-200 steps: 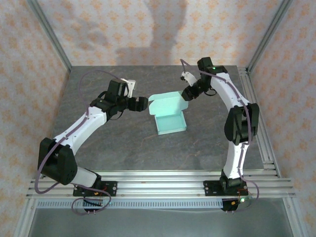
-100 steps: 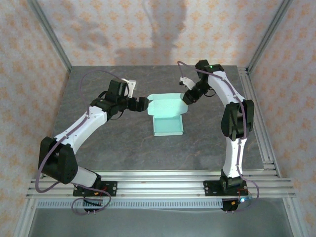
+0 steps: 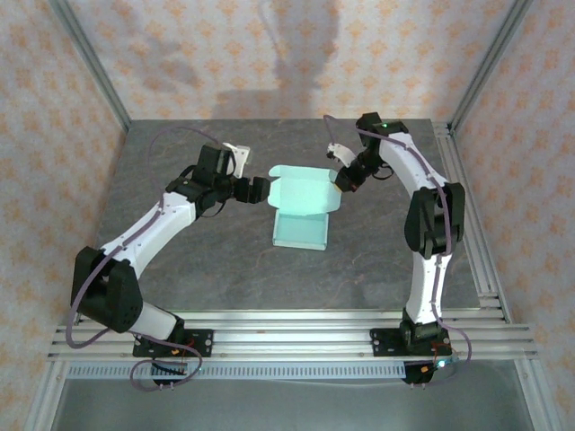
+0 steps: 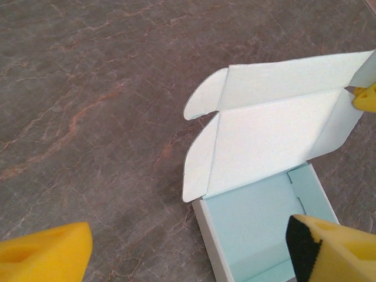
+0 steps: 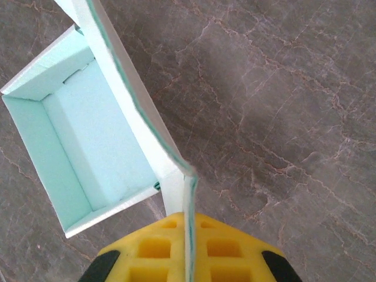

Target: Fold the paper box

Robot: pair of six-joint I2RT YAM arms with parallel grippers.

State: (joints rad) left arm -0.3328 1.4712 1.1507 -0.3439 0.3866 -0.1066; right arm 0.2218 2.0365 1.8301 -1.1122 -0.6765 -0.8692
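Observation:
The pale mint paper box (image 3: 301, 229) lies mid-table as a shallow tray with its lid (image 3: 304, 189) raised at the far side. In the right wrist view the lid's side flap (image 5: 189, 229) runs edge-on between my yellow fingers, and my right gripper (image 3: 341, 180) is shut on it at the lid's right end. My left gripper (image 3: 262, 189) hangs open at the lid's left end; in its wrist view its yellow fingers (image 4: 41, 258) straddle the tray's corner (image 4: 258, 226) without touching the card, and the lid's two left tabs (image 4: 202, 100) stand free.
The grey stone-patterned tabletop (image 3: 180, 260) lies bare around the box. Aluminium rails (image 3: 467, 206) run down the right edge and across the front (image 3: 287, 332). Patterned walls close the back and sides.
The right gripper has moved down and slightly toward the front, closing onto the lid's right flap. The box has slid left and turned a little. The left arm has barely moved.

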